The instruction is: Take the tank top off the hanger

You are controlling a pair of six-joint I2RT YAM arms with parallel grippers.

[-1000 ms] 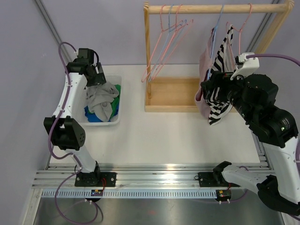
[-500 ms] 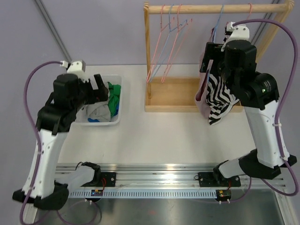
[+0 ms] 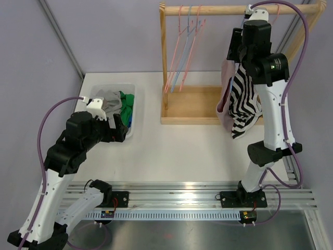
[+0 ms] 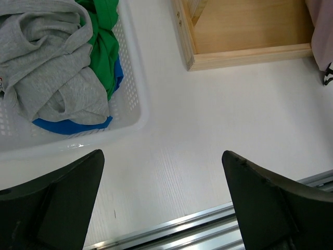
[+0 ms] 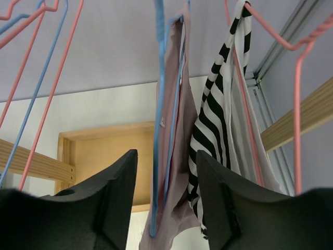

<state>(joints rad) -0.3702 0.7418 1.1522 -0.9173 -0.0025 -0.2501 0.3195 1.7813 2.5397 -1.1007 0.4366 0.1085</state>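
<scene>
Lilac walls (image 3: 119, 36), white table (image 3: 182, 151)

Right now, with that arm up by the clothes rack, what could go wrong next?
The closing right hand faces two garments hanging close together, a pink garment and a striped top, so it might pinch the wrong one or both. Each hanger only hooks over the rail; a sideways tug could perhaps pull the blue hanger off with the cloth.
</scene>
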